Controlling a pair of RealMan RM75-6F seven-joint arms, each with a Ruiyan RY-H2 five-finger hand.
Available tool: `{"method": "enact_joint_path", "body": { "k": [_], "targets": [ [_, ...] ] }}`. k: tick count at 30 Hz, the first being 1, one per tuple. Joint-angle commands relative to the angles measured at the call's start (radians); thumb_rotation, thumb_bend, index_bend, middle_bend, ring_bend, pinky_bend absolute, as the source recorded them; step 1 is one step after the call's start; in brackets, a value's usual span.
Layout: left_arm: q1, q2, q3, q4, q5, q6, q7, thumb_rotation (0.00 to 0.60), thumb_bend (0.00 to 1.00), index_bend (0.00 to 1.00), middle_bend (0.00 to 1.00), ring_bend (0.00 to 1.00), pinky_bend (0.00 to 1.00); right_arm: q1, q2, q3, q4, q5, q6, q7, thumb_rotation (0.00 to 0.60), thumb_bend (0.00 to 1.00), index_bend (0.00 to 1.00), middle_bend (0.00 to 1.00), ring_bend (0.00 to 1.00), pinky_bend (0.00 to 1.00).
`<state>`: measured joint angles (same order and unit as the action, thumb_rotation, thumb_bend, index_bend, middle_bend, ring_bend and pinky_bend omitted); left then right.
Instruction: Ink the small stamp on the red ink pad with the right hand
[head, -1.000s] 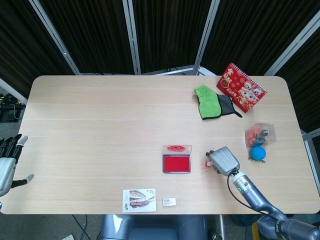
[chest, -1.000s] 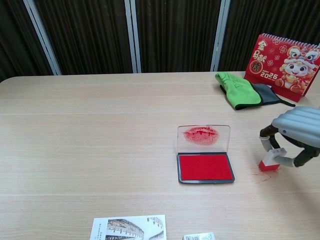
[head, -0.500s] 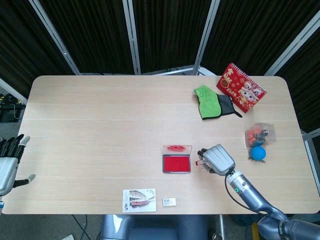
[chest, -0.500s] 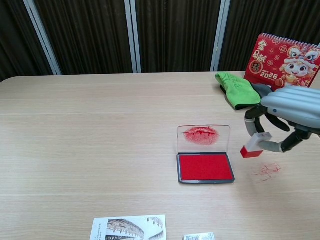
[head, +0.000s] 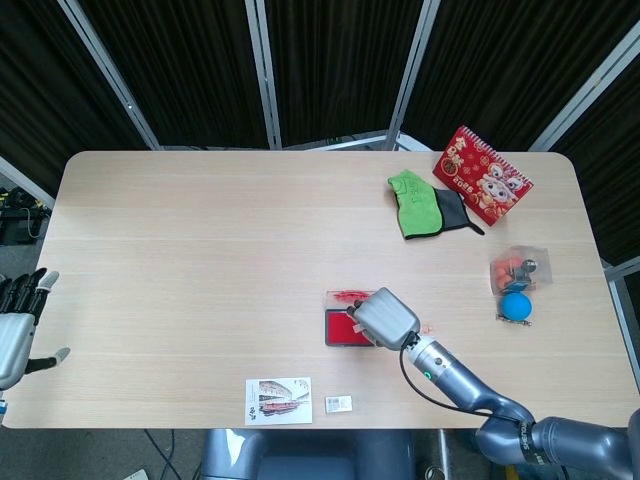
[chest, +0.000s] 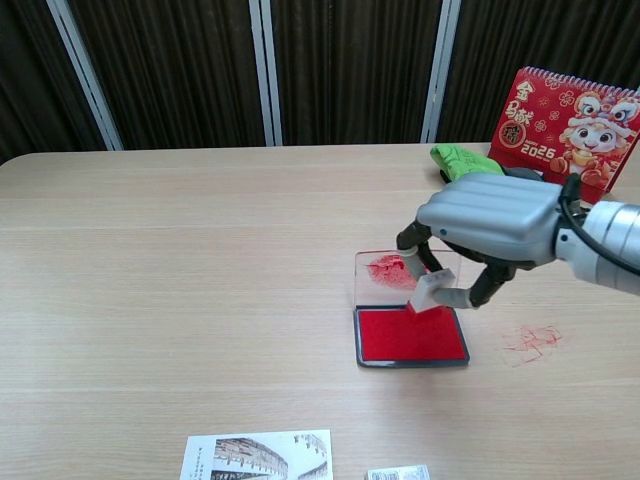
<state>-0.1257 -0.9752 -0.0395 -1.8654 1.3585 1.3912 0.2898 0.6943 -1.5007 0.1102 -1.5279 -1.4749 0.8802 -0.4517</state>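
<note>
My right hand hangs over the red ink pad and pinches the small white stamp between thumb and fingers. The stamp is tilted, and its red base sits at or just above the pad's red surface near the back edge; contact is unclear. The pad's clear lid stands open behind it, smeared with red ink. In the head view the hand covers the right part of the pad. My left hand hangs off the table's left edge with fingers apart, holding nothing.
Red ink scribbles mark the table right of the pad. A printed card and a small label lie near the front edge. A green cloth, dark cloth and red calendar sit at the back right; a blue ball and a bag of orange pieces at the right.
My right hand lifted the stamp off the table right of the pad and carried it leftward until it came over the red pad. The left hand stayed where it was.
</note>
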Motion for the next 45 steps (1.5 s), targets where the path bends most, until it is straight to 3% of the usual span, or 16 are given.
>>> {"method": "enact_joint_path", "body": {
  "k": [1,45],
  "targets": [
    [-0.001,0.002,-0.001,0.001,-0.004,-0.002,-0.004,0.6,0.0,0.0,0.0,0.0,0.0,0.018,-0.038,0.007,0.026,0.026,-0.013,-0.023,0.6,0.44,0.54,0.55,0.73,1.0],
    [-0.012,0.003,0.002,0.004,-0.017,-0.015,-0.012,0.6,0.0,0.0,0.0,0.0,0.0,0.027,-0.15,-0.062,0.179,0.093,-0.01,-0.033,0.6,0.45,0.55,0.56,0.73,1.0]
  ]
}}
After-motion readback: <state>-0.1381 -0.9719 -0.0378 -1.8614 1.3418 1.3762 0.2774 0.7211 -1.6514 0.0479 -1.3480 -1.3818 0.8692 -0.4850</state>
